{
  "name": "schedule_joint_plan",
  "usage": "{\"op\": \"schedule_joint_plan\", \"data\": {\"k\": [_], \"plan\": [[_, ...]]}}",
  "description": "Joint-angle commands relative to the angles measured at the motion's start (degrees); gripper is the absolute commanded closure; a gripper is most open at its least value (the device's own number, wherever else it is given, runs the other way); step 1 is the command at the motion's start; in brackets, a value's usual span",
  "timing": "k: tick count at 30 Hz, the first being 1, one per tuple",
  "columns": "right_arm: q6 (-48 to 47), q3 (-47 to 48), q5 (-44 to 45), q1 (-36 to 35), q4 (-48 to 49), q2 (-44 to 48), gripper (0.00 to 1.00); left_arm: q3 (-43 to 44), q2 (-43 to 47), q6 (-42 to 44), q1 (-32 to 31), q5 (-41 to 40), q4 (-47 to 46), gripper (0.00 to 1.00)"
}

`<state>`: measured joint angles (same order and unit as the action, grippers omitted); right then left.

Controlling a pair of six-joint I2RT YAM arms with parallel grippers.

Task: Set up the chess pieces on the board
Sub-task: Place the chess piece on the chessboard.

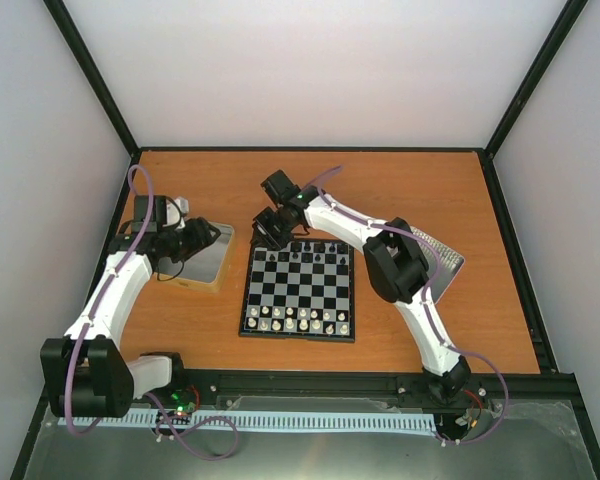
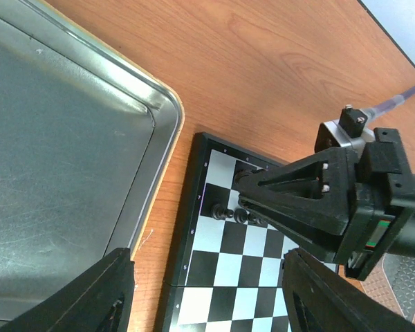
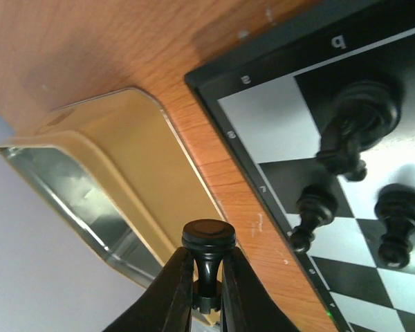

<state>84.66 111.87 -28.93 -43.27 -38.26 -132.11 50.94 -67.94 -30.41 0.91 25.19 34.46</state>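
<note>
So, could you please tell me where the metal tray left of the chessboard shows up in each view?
Top external: the tray sits at middle left.
Left wrist: it fills the left half.
Right wrist: it lies at left, seen from its side.
Shared landmark: the chessboard, right of the tray in every view.

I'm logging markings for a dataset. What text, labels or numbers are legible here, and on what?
"p", as it appears in the right wrist view: on the border of the board.
Other border letters and numbers: too small or blurred to read.
Nothing legible elsewhere.
</note>
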Motion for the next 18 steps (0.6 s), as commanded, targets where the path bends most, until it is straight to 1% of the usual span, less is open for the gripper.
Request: {"op": "schedule_joint_plan", "data": {"k": [1, 18], "plan": [[-0.87, 2.25, 0.66, -0.84, -3.46, -2.08, 0.89, -0.20, -0.17, 0.31, 0.53, 1.00, -0.22, 0.40], [-4.15, 7.45, 3.74, -0.54, -8.29, -6.41, 0.87, -0.56, 0.45, 0.44, 0.91, 0.67, -0.20, 0.40]]}}
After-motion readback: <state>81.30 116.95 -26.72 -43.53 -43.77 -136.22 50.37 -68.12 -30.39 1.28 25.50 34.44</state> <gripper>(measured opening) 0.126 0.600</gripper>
